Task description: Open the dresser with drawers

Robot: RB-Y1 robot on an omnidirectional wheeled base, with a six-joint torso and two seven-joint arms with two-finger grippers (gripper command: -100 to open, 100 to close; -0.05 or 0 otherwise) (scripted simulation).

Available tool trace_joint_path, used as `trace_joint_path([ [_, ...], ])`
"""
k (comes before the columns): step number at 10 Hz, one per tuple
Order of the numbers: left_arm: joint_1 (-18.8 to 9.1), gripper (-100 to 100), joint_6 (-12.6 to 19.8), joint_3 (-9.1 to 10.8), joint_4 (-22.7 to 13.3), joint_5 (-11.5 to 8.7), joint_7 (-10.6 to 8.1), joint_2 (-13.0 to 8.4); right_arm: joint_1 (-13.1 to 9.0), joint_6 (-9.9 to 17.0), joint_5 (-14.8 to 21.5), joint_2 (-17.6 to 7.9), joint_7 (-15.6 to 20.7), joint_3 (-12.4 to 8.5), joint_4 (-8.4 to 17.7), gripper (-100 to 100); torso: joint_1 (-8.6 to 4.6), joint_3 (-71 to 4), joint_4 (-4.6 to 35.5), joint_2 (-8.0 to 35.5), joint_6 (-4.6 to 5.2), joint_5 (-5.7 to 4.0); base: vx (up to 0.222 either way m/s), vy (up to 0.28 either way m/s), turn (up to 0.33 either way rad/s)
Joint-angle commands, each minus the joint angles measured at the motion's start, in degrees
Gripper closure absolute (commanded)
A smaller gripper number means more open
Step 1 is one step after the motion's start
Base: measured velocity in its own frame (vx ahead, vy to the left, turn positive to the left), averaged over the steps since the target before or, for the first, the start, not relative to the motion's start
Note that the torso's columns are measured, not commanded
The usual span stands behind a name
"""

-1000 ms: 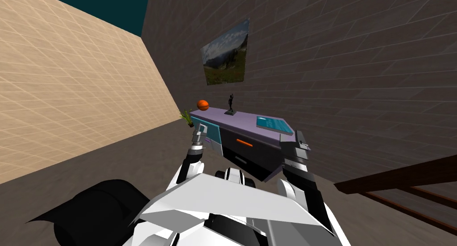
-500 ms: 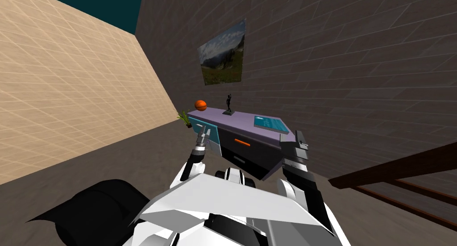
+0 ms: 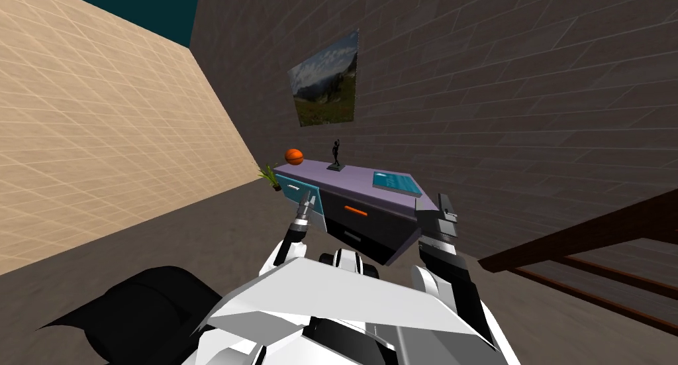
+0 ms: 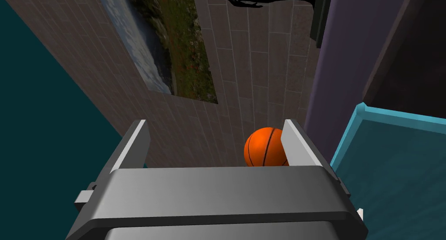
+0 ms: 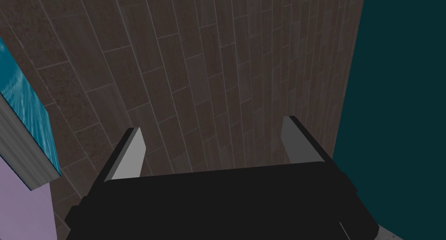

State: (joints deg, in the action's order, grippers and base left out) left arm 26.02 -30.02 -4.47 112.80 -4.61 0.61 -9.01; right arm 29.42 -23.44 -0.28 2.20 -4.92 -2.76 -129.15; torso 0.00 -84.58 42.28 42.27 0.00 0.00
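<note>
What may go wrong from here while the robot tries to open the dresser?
The open left gripper is beside the teal panel, apart from the orange handle, so it may push the panel instead. A jolt to the dresser may roll the basketball off its top.

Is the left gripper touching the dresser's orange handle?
Apart. The head view shows the left gripper by the teal front, with dark drawer face between it and the orange handle.

Orange basketball [image 3: 294, 156], dark figurine [image 3: 336, 154], teal book [image 3: 396, 183]; landscape picture [image 3: 324, 79] on dark brick wall [image 3: 496, 83]; small green plant [image 3: 269, 177].
</note>
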Motion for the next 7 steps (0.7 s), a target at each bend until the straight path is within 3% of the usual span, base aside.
trace_joint_path([
  [1,-1.1,-100,-0.1,-0.78,-3.6,0.4,-0.01,0.1,0.0,0.0,0.0,0.0,0.0,0.0,0.0,0,0.01,0.0,0.0,0.0,-0.01,0.00,0.003,-0.026,-0.044],
  [7,-3.3,-100,-0.9,-2.27,-11.0,1.3,-0.07,0.9,0.0,0.0,0.0,0.0,0.0,0.0,0.0,0,0.00,0.0,0.0,0.0,0.00,0.00,0.004,-0.023,-0.045],
])
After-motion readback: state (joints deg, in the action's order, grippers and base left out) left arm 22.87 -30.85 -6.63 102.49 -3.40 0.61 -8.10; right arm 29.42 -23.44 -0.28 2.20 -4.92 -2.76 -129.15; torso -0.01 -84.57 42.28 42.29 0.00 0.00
